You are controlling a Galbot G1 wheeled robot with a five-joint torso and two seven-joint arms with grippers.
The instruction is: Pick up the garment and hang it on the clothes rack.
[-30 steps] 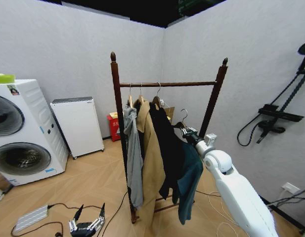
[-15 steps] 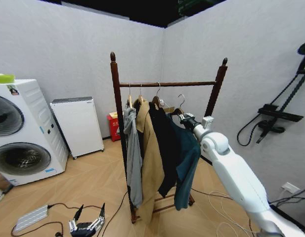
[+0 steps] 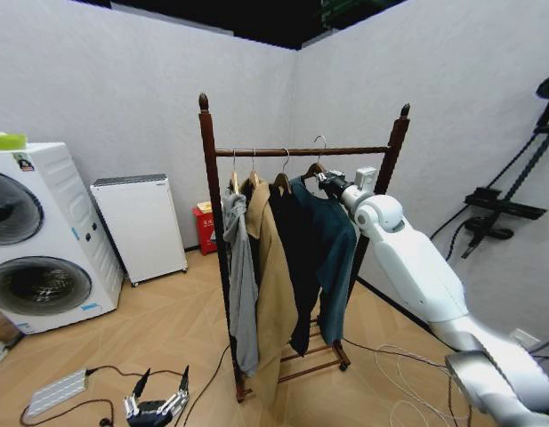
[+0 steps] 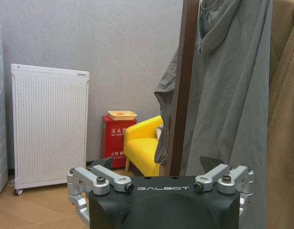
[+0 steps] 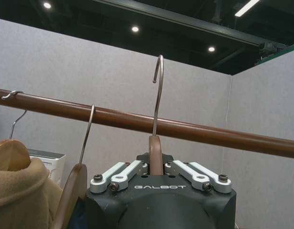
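Right gripper (image 3: pixel 326 181) is clamped on the hanger (image 5: pixel 155 157), hook above the rack (image 3: pixel 301 151) bar. The jacket (image 3: pixel 332 240) looks soft and floppy, so the rigid hanger neck seems the right grip.

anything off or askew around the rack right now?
Nothing damaged or spilled. One oddity: the garment isn't on the clothes rack yet. The right gripper holds its hanger with the hook raised above the bar. Left gripper idles low, open.

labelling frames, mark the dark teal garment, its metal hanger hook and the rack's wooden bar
dark teal garment (image 3: pixel 335 240), head view, front panel
metal hanger hook (image 5: pixel 157 90), right wrist view, shank
wooden bar (image 3: pixel 350 150), head view, right stretch
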